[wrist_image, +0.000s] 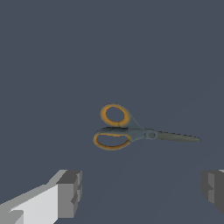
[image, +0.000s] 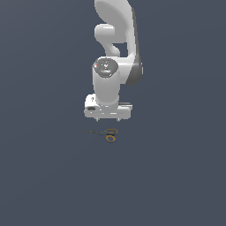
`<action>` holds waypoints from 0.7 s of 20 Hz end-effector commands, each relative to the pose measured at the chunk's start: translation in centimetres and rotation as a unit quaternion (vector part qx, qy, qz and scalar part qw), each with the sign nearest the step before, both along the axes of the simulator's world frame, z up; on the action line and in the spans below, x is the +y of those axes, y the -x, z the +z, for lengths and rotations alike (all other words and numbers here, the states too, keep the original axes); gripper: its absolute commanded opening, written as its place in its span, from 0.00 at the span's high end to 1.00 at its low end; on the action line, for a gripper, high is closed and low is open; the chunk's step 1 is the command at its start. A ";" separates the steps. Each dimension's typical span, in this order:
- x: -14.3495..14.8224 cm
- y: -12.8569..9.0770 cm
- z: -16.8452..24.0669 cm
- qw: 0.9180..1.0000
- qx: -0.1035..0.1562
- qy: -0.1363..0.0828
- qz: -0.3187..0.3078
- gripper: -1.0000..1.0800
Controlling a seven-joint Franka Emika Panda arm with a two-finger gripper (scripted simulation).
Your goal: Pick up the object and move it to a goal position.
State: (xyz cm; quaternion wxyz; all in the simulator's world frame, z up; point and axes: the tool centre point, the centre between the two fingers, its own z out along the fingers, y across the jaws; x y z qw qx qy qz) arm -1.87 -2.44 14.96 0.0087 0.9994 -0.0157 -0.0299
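Fingertips [wrist_image: 70, 192] of my end effector [image: 109, 119] sat spread wide, gripping nothing, as I watched. Scissors [wrist_image: 127, 129] lay flat on the bench [image: 176, 176], well away from every visible edge, just below the end effector and untouched.

A: Flat, even, dim render; slate ground, no glare, no cast shadows.

B: Arm [image: 115, 53] shaded down one side. Scissors [wrist_image: 127, 129] below the gripper [wrist_image: 142, 190] sharp; edges undistorted.
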 end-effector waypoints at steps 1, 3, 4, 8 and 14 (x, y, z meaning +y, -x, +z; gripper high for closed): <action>0.0 0.0 0.0 1.000 0.000 0.000 0.000 0.04; -0.1 0.0 0.2 1.000 -0.001 0.001 0.001 0.04; -0.3 -0.1 0.4 1.000 -0.002 0.002 0.003 0.04; -1.2 -0.5 1.6 1.000 -0.007 0.008 0.011 0.04; -1.3 -0.5 1.8 1.000 -0.008 0.009 0.013 0.04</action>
